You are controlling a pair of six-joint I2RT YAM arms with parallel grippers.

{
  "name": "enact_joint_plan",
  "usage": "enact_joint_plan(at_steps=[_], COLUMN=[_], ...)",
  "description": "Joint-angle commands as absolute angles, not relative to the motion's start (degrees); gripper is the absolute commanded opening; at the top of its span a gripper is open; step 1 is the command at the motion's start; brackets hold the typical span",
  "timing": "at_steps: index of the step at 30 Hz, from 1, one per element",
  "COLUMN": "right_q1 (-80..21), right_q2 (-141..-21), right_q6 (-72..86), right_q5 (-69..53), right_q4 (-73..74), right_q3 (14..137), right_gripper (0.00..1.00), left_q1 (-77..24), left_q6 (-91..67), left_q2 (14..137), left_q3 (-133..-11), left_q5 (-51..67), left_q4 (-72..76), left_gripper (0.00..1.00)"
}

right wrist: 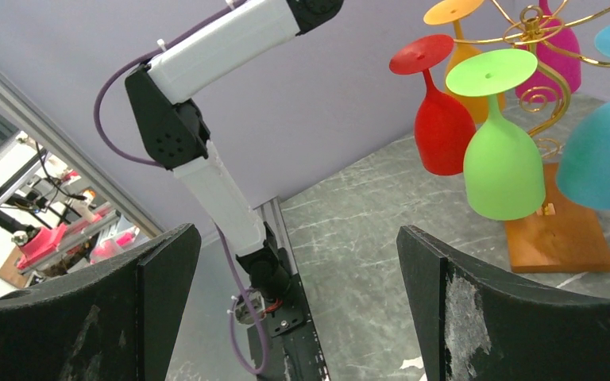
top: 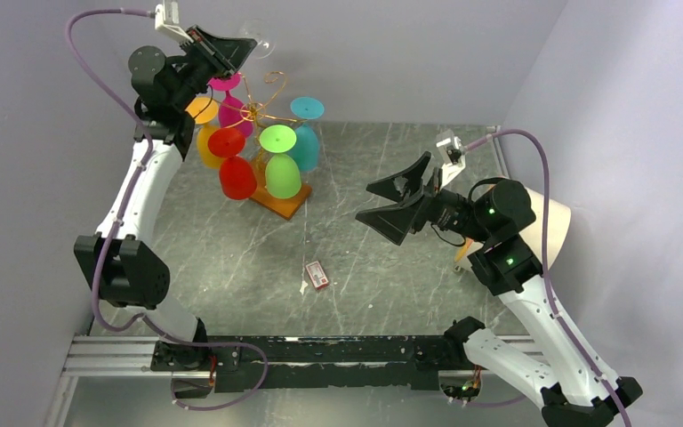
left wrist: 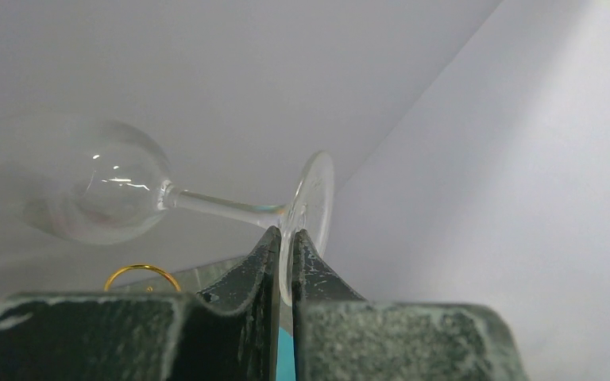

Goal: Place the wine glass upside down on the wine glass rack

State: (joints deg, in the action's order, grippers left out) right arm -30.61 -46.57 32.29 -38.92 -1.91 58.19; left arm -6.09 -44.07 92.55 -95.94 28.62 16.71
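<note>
Go slow here imo: the left gripper (left wrist: 286, 238) is clamped on just the thin rim of the foot of the clear stemmed wine glass (left wrist: 71, 178), so any jerk could twist it loose. The glass sticks out sideways past the fingertips, bowl furthest off, up above the far side of the gold wire wine glass rack (top: 262, 102). Tip the bowl down, feed the stem into a free scroll, dodge the coloured glasses (top: 277, 169) hanging there. The right gripper (top: 396, 200) hovers off right, fingers wide apart.

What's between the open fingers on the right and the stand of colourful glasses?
Nothing: the top view shows bare table between the right fingers and the wine glass rack; a small red box lies off that line.
</note>
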Motion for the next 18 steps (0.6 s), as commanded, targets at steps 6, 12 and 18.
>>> enact_joint_plan(at_steps=[6, 12, 18], right_q1=[-30.8, -30.7, -30.7], right_q2=[-45.8, -45.7, -45.6], right_q6=[29.9, 29.7, 29.6], right_q5=[-37.7, -37.5, -37.4], right_q4=[-0.2, -0.2, 0.1], right_q3=[60.5, 60.4, 60.3], right_gripper=[1.0, 1.0, 1.0], left_q1=[-5.9, -5.6, -5.5], left_q6=[-49.9, -51.2, -52.1], left_q2=[94.7, 94.4, 94.2], left_q3=[-94.2, -91.0, -88.4], left_q5=[26.6, 25.2, 25.9], left_q4=[22.3, 22.8, 24.8], left_gripper=[0.07, 0.07, 0.07])
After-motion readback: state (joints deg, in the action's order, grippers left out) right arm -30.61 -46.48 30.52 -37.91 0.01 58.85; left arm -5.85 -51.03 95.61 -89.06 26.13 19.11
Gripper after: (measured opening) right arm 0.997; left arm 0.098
